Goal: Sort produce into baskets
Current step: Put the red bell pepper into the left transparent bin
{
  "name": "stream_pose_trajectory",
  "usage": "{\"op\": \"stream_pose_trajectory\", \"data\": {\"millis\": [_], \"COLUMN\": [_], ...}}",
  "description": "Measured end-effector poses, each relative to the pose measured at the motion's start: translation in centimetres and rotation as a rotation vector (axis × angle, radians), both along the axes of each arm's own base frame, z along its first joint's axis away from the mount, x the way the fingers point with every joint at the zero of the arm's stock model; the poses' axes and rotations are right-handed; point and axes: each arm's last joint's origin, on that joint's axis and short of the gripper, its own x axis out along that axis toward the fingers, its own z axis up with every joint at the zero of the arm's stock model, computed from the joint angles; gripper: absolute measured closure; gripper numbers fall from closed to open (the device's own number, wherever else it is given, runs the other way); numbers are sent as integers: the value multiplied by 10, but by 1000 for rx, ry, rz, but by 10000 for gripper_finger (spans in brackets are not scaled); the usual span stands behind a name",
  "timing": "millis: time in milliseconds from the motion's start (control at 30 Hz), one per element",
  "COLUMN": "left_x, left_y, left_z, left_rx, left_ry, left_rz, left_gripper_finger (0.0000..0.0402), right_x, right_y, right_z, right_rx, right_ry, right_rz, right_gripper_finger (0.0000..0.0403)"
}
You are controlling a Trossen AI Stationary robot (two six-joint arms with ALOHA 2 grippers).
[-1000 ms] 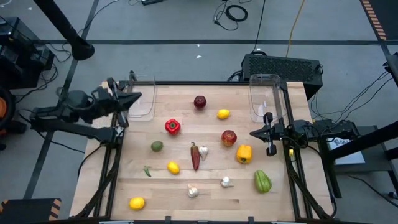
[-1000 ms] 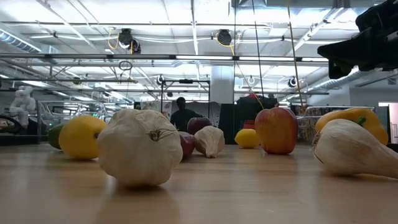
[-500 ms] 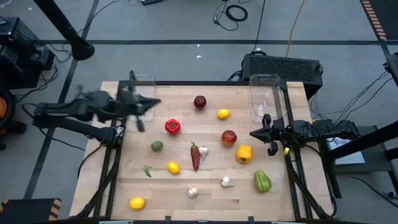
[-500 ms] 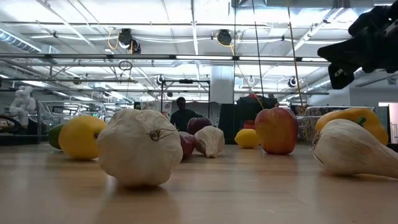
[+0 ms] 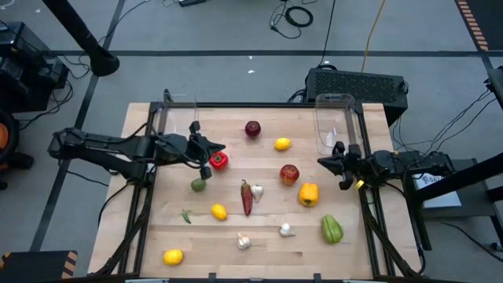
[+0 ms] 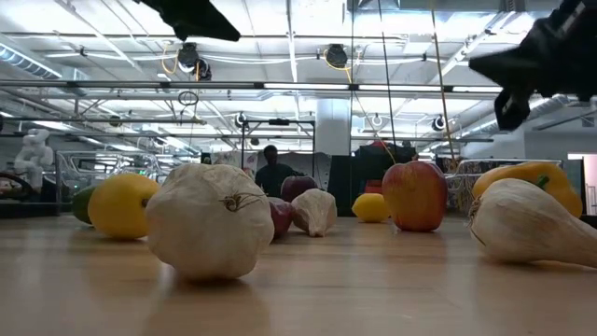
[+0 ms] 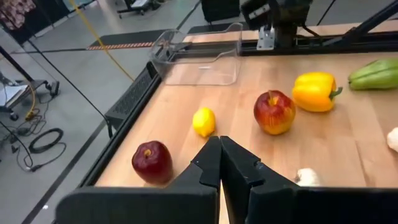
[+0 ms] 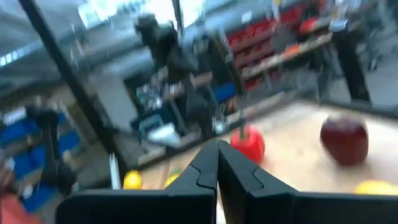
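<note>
Left hand (image 5: pixel 206 149) shut, holding nothing, just beside the red pepper (image 5: pixel 218 160), nearer to it than to anything else on the bench (image 5: pixel 157 228). Pepper squat, no clear long axis. Right hand (image 5: pixel 339 161) shut and empty, well apart from that pepper, near the red apple (image 5: pixel 289 174). Left arm likely the better reach.

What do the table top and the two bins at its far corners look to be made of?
The table top looks like pale wood with a matte finish: plank seams and grain show. The left bin and right bin look like clear glossy plastic: the wood shows through their walls, and their rims catch the light.
</note>
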Motion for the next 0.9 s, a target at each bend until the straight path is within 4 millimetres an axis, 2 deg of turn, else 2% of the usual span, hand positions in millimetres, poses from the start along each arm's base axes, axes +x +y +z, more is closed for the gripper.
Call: {"op": "stream_pose_trajectory", "data": {"millis": [167, 333, 433, 500, 700, 900], "left_x": [3, 4, 4, 4, 4, 3], "left_y": [0, 0, 0, 0, 0, 2], "left_z": [3, 5, 6, 8, 6, 4], "left_rx": [32, 39, 68, 79, 19, -64], "left_ry": [-29, -48, -52, -64, -69, -81], "left_rz": [-13, -15, -17, -16, 8, 53], "left_gripper_finger": [395, 395, 395, 395, 395, 389], "right_x": [-7, -7, 4, 16, 57, 80], "right_y": [-1, -2, 0, 2, 11, 14], "right_z": [41, 98, 125, 127, 101, 90], "right_rx": [-107, -193, -239, -269, -306, -271], "right_ry": [-102, -57, 36, 125, 327, 367], "right_rz": [-46, -83, -73, -56, -21, -19], "right_gripper_finger": [403, 403, 403, 403, 403, 403]}}
